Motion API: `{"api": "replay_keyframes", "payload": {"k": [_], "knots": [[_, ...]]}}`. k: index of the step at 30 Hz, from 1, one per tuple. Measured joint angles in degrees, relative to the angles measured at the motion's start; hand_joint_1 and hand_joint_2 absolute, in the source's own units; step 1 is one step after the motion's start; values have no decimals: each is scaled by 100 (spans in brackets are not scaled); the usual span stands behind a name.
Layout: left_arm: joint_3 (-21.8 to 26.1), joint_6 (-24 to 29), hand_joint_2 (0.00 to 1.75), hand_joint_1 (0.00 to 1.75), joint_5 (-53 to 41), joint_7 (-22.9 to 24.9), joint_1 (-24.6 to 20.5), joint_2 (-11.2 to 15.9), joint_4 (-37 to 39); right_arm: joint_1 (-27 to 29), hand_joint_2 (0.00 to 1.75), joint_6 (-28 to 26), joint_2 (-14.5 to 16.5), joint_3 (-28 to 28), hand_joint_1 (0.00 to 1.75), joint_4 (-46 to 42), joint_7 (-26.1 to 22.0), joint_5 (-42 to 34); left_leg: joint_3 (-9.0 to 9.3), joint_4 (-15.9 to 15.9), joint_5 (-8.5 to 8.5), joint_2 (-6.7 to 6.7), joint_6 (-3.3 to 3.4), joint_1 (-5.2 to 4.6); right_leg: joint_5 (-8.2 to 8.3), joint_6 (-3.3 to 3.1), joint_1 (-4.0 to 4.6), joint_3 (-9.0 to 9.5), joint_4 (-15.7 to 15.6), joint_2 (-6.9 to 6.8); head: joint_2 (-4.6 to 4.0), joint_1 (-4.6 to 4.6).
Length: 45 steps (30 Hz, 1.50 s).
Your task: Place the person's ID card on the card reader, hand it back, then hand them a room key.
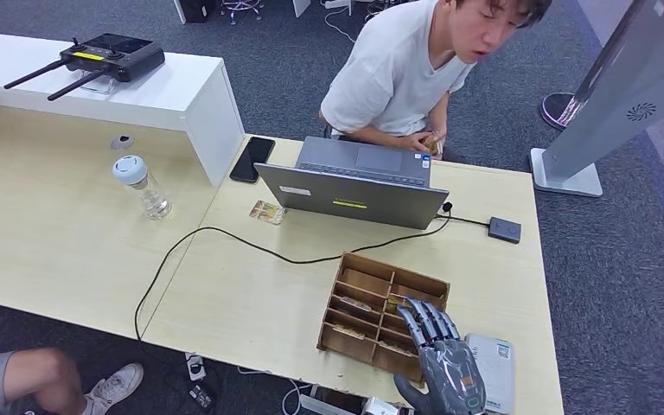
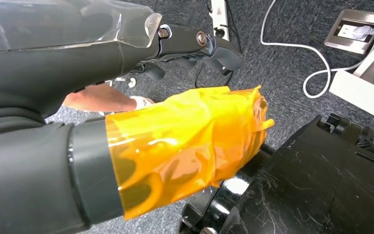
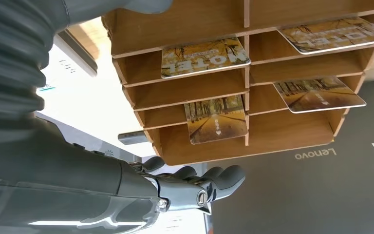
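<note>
My right hand [image 1: 439, 354] hovers over the near right corner of a wooden compartment tray [image 1: 356, 264], fingers stretched out and holding nothing. In the right wrist view the fingers [image 3: 199, 187] lie straight beside the tray [image 3: 185, 24], whose slots hold yellow-brown room key cards [image 3: 216, 119]. A small black card reader [image 1: 504, 229] lies on the table right of the laptop, wired to it. Another patterned card [image 1: 268, 212] lies flat left of the laptop. The seated person [image 1: 398, 69] holds a small card-like thing [image 1: 432, 145] in both hands. My left hand [image 2: 195, 44] hangs over the floor, holding nothing.
A grey laptop [image 1: 354, 186] stands between the tray and the person. A black phone [image 1: 252, 159], a water bottle [image 1: 143, 186] and a black cable [image 1: 225, 238] lie to the left. A white device [image 1: 494, 367] sits by my right hand. Someone's leg [image 1: 43, 380] is at lower left.
</note>
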Motion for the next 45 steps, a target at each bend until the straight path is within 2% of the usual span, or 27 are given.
{"api": "replay_keyframes", "payload": {"k": [2,5,6,9,10,14,16,23,45], "knots": [[-2,-1,0,0,0,0,-3,0,0,-5,175,-4,0,0,17,27,1,1,0,0,0,0,0,0,0,0,0,0,0,0,0,0],[-3,-1,0,0,-1,0,-7,0,0,-7,175,-9,0,0,34,45,12,11,0,0,0,0,0,0,0,0,0,0,0,0,0,0],[-3,-1,0,0,-1,0,-10,0,0,-8,175,-9,0,0,50,51,17,15,0,0,0,0,0,0,0,0,0,0,0,0,0,0],[-5,-1,0,0,-1,0,-16,0,0,-10,175,-11,0,0,118,66,45,16,0,0,0,0,0,0,0,0,0,0,0,0,0,0],[-5,-1,0,0,-1,0,-16,0,0,-10,175,-11,0,0,133,68,52,17,0,0,0,0,0,0,0,0,0,0,0,0,0,1],[-5,-4,0,0,-1,0,-18,0,0,-11,175,-11,0,0,160,73,55,18,0,0,0,0,0,0,0,0,0,0,0,0,0,0],[-5,-8,0,0,-1,0,-19,0,0,-11,175,-11,0,0,164,77,55,18,0,0,0,0,0,0,0,0,0,0,0,0,0,0],[-5,-14,0,0,-1,0,-26,0,0,-38,175,-31,0,0,162,80,59,17,0,0,0,0,0,0,0,0,0,0,0,0,0,0],[-31,-13,0,0,-5,0,-48,0,0,-68,175,-131,0,-4,172,46,52,68,0,0,0,0,0,0,0,0,0,0,0,0,0,0]]}}
